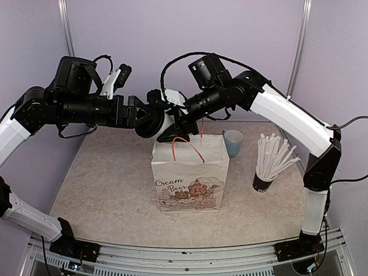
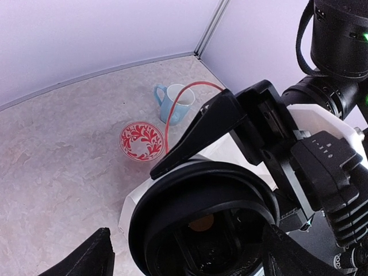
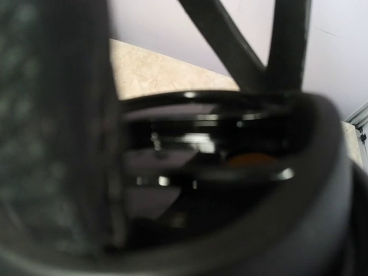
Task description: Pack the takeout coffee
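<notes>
Now | cup [image 1: 166, 122] sideways, lid [image 2: 204, 225] leftward | right tool [image 1: 164, 119] grips it | left tool [image 2: 188, 256] spread

I can read one clear name, "Cream Bear", in dark brown script on the front of the white paper bag [image 1: 192, 164] standing on my worktop [image 1: 115, 190]. It sits just above a printed drawing. The finer print beneath it is too small for me to read. The dark cup of straws [image 1: 263, 183] carries pale letters near its base that I cannot make out. The white cup [image 1: 167, 122] above the bag shows me no legible lettering.
</notes>
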Robot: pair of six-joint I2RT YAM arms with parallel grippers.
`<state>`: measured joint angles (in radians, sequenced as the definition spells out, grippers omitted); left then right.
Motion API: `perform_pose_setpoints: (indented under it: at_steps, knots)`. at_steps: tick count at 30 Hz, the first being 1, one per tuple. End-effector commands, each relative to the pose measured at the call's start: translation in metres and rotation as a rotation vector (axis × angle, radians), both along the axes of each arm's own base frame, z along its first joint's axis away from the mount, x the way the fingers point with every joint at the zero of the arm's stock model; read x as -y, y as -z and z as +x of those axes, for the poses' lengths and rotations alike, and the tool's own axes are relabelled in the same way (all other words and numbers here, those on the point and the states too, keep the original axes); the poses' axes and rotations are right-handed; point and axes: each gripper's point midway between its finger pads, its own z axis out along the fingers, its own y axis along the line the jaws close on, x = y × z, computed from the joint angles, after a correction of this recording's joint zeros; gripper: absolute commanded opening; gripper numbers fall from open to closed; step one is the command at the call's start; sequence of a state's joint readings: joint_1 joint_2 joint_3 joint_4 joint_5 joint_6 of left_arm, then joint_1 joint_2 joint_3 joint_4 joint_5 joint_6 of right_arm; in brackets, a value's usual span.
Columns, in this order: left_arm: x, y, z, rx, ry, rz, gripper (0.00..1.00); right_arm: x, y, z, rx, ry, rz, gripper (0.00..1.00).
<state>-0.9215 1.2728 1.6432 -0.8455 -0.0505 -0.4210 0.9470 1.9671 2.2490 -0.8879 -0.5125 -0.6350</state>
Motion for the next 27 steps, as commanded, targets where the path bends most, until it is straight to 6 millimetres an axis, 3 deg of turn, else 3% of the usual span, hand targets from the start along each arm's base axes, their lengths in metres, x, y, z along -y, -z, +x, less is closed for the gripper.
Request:
perform_pose_setpoints:
  at_steps: [1, 7, 16, 27]
  knots:
    - [0.013, 0.008, -0.006, -0.015, 0.058, 0.006, 0.86, 0.005, -0.032, -0.01, 0.031, -0.009, 0.061, 0.77]
    - [0.018, 0.007, -0.01, -0.025, 0.089, -0.006, 0.84, 0.006, -0.027, -0.009, 0.035, -0.003, 0.049, 0.77]
    - [0.002, -0.006, -0.011, 0.0, 0.04, -0.016, 0.87, 0.006, -0.027, -0.01, 0.034, -0.011, 0.048, 0.77]
    - [0.008, -0.008, -0.016, -0.005, 0.06, -0.034, 0.87, 0.006, -0.024, -0.01, 0.034, -0.011, 0.04, 0.77]
